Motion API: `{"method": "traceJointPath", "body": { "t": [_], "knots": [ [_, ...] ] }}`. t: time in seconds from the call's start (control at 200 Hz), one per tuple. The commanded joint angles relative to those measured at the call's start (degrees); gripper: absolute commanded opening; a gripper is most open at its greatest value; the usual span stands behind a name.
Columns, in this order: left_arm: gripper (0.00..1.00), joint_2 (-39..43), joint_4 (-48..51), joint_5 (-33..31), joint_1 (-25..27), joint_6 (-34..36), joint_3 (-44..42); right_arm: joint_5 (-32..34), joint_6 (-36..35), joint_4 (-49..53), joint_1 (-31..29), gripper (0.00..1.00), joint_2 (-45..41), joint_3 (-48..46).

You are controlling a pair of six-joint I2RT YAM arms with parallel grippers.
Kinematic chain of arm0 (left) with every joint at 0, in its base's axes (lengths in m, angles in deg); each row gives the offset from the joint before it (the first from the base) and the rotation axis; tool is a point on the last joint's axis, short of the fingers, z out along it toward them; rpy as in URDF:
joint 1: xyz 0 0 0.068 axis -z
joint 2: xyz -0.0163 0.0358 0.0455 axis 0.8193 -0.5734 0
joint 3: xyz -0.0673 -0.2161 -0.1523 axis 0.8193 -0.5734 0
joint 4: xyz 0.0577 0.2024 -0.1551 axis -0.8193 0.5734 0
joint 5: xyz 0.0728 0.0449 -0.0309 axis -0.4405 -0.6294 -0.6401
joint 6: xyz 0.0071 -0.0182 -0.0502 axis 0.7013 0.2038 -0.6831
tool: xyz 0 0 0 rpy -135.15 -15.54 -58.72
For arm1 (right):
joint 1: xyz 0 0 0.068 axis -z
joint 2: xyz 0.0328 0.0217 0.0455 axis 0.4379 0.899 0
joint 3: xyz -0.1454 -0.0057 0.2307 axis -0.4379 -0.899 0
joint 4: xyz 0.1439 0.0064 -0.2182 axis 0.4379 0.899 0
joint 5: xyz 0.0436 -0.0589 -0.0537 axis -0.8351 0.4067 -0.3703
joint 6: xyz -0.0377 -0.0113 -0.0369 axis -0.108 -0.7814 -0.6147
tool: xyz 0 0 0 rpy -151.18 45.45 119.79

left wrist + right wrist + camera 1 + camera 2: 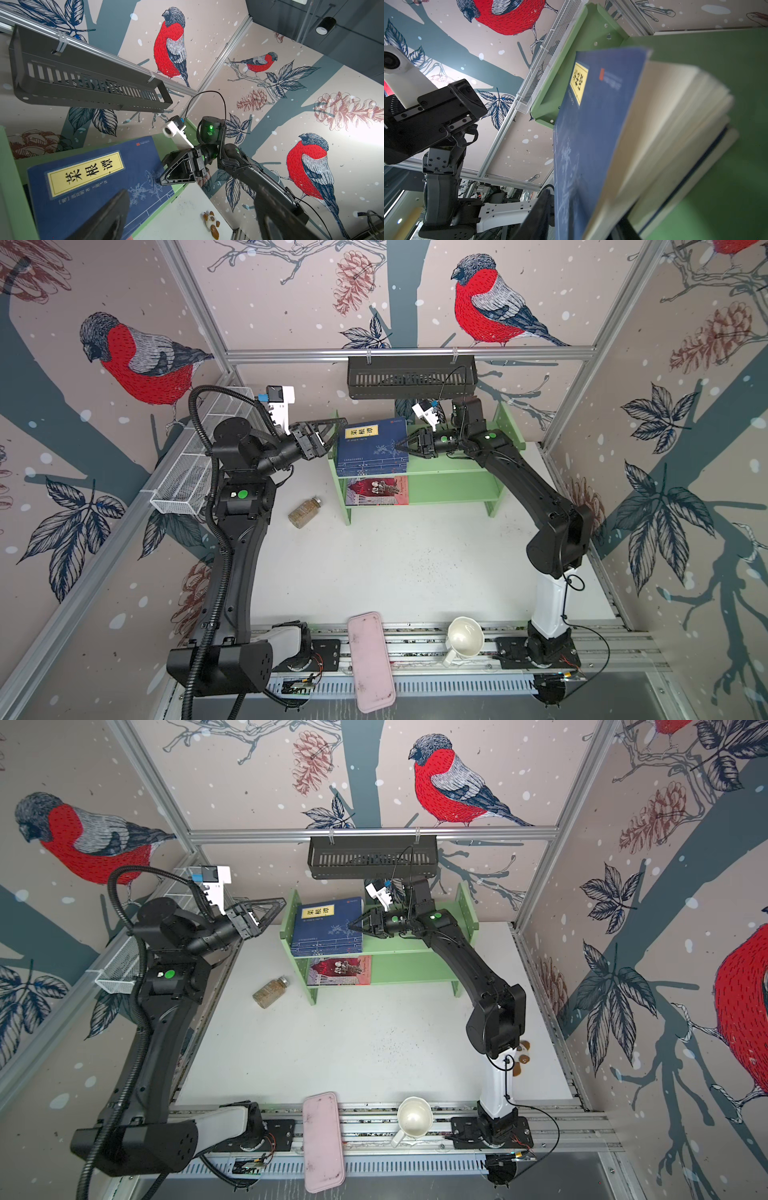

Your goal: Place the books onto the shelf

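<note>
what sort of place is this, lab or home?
Likely a robot test cell, not a home: aluminium frame, printed bird wall panels, left arm and right arm mounted on a front rail.

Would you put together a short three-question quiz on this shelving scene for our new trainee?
1. True or false: the red-and-grey book lies on the upper tier of the shelf.
2. The left gripper is: A open and empty; B shut on a book; C out of sight.
3. What lies on its side on the table, left of the shelf?
Key: 1 false, it is on the lower tier; 2 A; 3 a glass jar.
</note>
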Motion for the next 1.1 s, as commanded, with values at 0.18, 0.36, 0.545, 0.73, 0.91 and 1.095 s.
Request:
{"method": "traceJointPath", "body": {
  "t": [0.18, 0.36, 0.545, 0.73, 0.91, 1.095],
  "knots": [
    [0.94, -0.14, 2.09, -1.21, -0.11, 6.59, 1.76, 7.94, -2.94, 4.72, 0.27, 0.57, -0.33, 3.11],
    [0.94, -0.14, 4.48, -3.09, -0.07, 9.72, 2.65, 17.16, -6.21, 11.25, 0.37, 0.59, 0.17, 7.06],
    [0.94, -0.27, 6.93, -5.18, -0.11, 12.87, 2.39, 23.34, -6.71, 10.55, 0.29, 0.59, -0.94, 7.17],
    [0.94, -0.14, 8.03, -5.27, -0.07, 13.88, 1.76, 24.78, -6.01, 8.48, 0.04, 0.55, -0.68, 7.87],
    [0.94, 0.03, 8.57, -5.23, -0.11, 14.23, 1.49, 24.35, -6.17, 8.93, -0.67, 0.46, 0.84, 9.95],
    [0.94, 0.23, 8.7, -4.99, -0.07, 14.22, 1.2, 24.33, -6.53, 9.69, -1.03, 0.39, 1.58, 10.78]
  ]
}}
